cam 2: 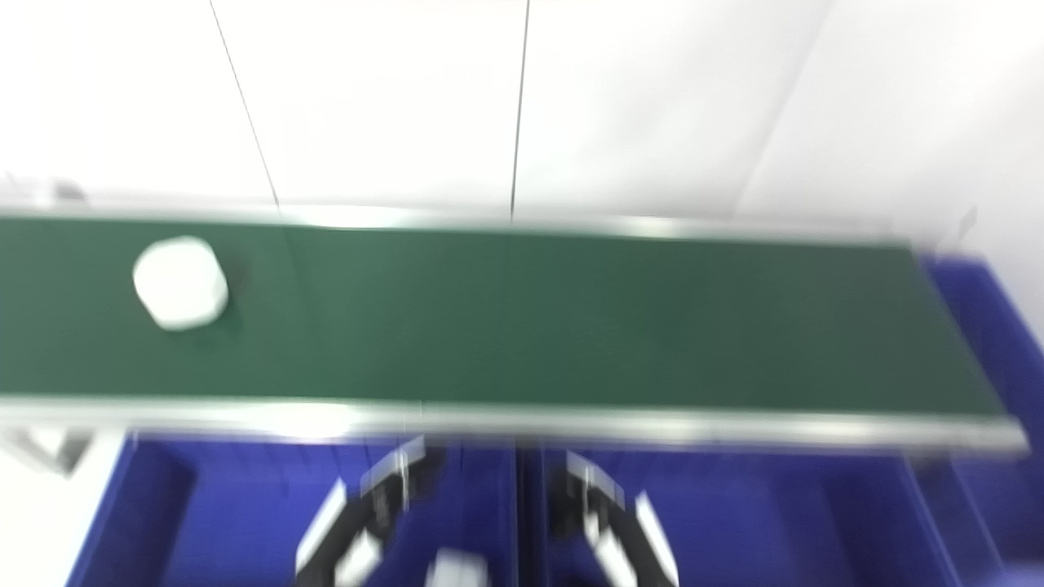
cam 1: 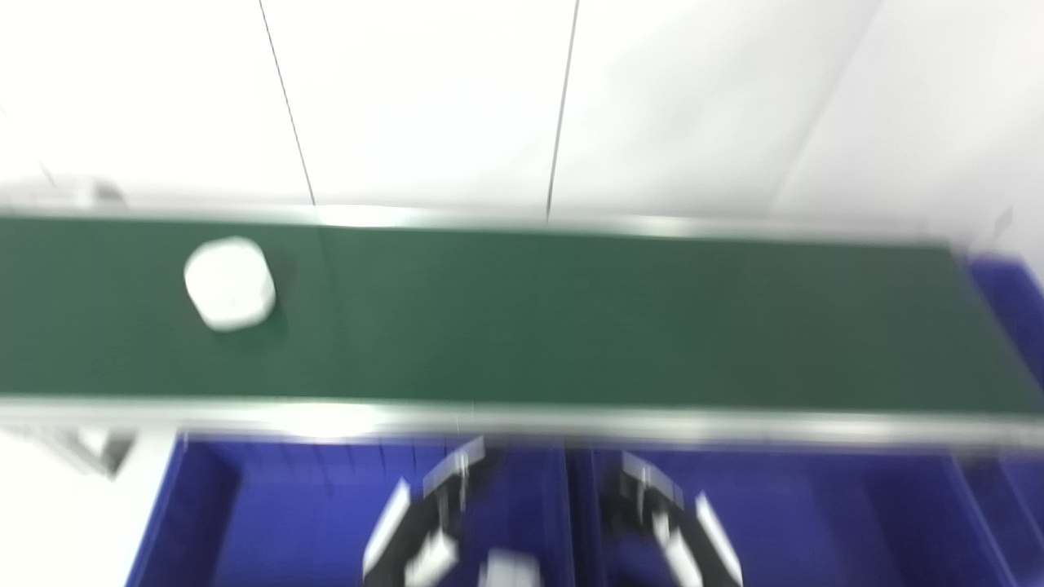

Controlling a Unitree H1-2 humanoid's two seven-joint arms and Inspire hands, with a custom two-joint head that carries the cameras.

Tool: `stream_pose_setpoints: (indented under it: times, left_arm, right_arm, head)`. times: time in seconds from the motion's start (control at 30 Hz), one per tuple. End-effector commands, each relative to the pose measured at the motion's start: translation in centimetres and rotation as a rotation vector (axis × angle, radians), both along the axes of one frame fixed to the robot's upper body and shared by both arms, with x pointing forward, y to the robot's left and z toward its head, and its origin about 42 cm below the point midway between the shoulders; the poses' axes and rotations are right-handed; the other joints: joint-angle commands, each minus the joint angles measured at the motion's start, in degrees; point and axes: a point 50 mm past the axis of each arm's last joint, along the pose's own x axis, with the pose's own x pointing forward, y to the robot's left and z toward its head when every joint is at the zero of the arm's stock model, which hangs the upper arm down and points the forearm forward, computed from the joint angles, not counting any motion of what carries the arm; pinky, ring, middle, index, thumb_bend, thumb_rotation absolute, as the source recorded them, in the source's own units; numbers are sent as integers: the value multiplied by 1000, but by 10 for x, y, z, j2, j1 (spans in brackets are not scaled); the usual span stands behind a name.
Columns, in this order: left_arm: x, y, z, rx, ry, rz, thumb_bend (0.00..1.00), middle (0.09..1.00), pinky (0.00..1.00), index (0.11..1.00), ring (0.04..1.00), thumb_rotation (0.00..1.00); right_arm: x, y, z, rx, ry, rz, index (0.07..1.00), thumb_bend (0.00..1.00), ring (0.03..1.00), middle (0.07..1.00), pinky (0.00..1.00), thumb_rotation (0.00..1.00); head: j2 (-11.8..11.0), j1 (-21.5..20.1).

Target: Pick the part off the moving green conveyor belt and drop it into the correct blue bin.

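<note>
A white rounded part (cam 1: 229,283) lies on the green conveyor belt (cam 1: 571,318) near its left end; it also shows in the right eye view (cam 2: 179,282). My left hand (cam 1: 432,514) hangs low over the left blue bin (cam 1: 204,514), far right of the part and below the belt's near rail. My right hand (cam 1: 665,518) hangs over the right blue bin (cam 1: 856,522). Both hands are blurred and hold nothing that I can make out; their fingers look spread. A small white thing (cam 1: 510,567) shows at the bottom edge in the left bin.
A metal rail (cam 1: 522,420) runs along the belt's near side between the hands and the belt. A third blue bin (cam 1: 1011,302) sits past the belt's right end. White wall panels stand behind the belt. The whole picture is motion-blurred.
</note>
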Motion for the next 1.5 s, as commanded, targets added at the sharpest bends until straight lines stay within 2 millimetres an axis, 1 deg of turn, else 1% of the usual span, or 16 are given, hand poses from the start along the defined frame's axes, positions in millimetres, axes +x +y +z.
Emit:
stream_pose_setpoints:
  times: [0.0,0.13,0.23,0.5,0.57,0.63,0.7,0.93,1.13,1.2,1.23,1.3,1.37,1.4,1.43,1.47]
  left_arm:
    - [10,-7,10,-19,-79,5,946,861,815,813,873,913]
    - [12,-9,6,-24,-78,8,948,855,807,806,868,902]
    - [13,-10,4,-26,-77,8,944,849,801,802,865,893]
    - [12,-14,5,-31,-67,5,978,854,797,801,864,877]
    - [13,-16,5,-35,-66,2,984,855,799,802,865,873]
    - [14,-18,5,-40,-76,-5,973,850,803,801,863,867]
    - [15,-19,5,-40,-77,-9,969,848,804,800,860,863]
    - [18,-19,3,-38,-73,1,957,857,801,804,865,833]
    - [20,-17,4,-43,-97,6,951,849,802,798,858,809]
    - [21,-15,11,-23,-139,8,929,843,776,792,845,808]
    - [20,-13,19,-10,-177,8,924,838,756,786,840,801]
    - [19,-11,31,-1,-228,7,927,837,756,780,845,775]
    - [17,-10,52,-4,-312,1,947,831,760,772,845,745]
    - [16,-9,68,-19,-370,-7,956,827,761,768,844,733]
    - [16,-9,79,-31,-408,-12,968,816,748,757,833,671]
    - [16,-8,90,-44,-445,-18,972,812,743,753,829,650]
  right_arm:
    - [8,-1,9,15,-82,5,813,836,807,830,771,1000]
    - [10,-3,6,14,-71,4,809,834,805,825,767,1000]
    - [11,-4,4,6,-65,5,806,839,803,824,767,1000]
    - [11,-9,2,7,-56,1,808,846,802,827,770,1000]
    - [11,-11,2,5,-57,-4,812,852,805,830,770,1000]
    - [11,-13,2,7,-54,-7,818,880,814,832,780,1000]
    - [13,-15,2,5,-53,-7,817,878,819,833,788,1000]
    - [17,-13,3,4,-61,-1,830,848,836,846,820,1000]
    - [20,-13,-1,6,-51,-2,826,852,833,843,810,1000]
    - [21,-12,-1,9,-48,-1,826,861,832,842,808,1000]
    - [22,-11,-2,13,-47,3,828,862,834,843,813,1000]
    - [22,-10,-2,16,-47,8,831,859,832,845,813,1000]
    - [24,-9,-2,27,-46,12,831,858,832,846,814,1000]
    - [24,-8,-2,30,-47,16,830,858,833,847,815,1000]
    - [25,-8,-2,32,-48,18,831,859,837,847,820,1000]
    - [25,-8,-2,31,-48,22,831,860,838,847,821,1000]
  head:
    - [-3,2]
    - [-15,6]
    - [-18,9]
    - [-15,26]
    - [-9,55]
    - [-6,71]
    - [-3,81]
    - [-2,80]
    - [-7,92]
    - [-7,93]
    - [-7,94]
    - [-7,95]
    - [-6,101]
    - [-3,105]
    - [-3,105]
    - [-2,109]
